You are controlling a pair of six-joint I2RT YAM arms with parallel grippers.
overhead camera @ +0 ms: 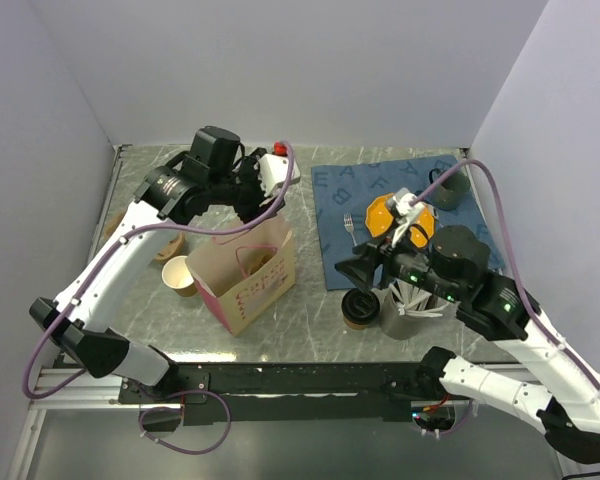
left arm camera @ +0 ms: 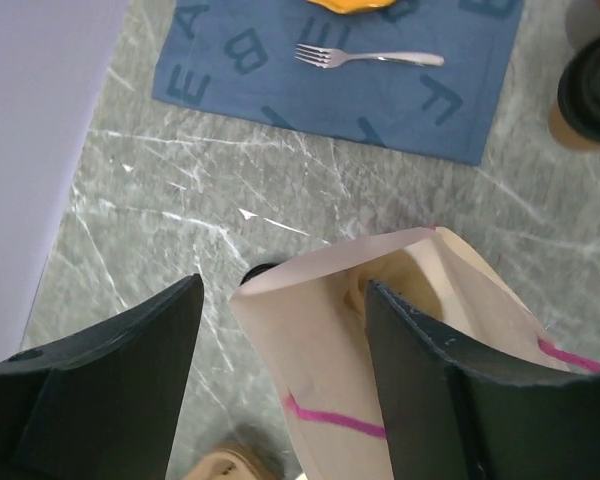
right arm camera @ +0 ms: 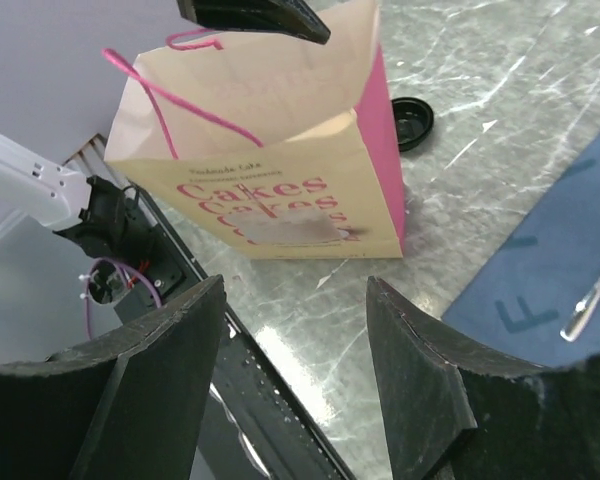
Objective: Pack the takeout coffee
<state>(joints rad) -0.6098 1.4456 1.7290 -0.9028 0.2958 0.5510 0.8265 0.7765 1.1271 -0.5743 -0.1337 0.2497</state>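
Takeout coffee (overhead camera: 360, 308) stands upright with its lid on, on the surface (overhead camera: 310, 325) at the near edge of the blue mat (overhead camera: 335, 195), to the right of the paper bag (overhead camera: 245, 272) and apart from it. Right tool (right arm camera: 295, 285) is near the coffee, spread wide, holding nothing. Left tool (left arm camera: 285, 288) is spread wide over the bag's open mouth, a rim corner between its fingers, nothing gripped. An open cup (overhead camera: 178, 275) stands left of the bag. A loose black lid (right arm camera: 412, 122) lies beside the bag.

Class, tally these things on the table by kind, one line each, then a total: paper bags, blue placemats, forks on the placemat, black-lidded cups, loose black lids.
Paper bag: 1
Blue placemat: 1
Fork: 1
Black-lidded cup: 1
Loose black lid: 1
Total: 5
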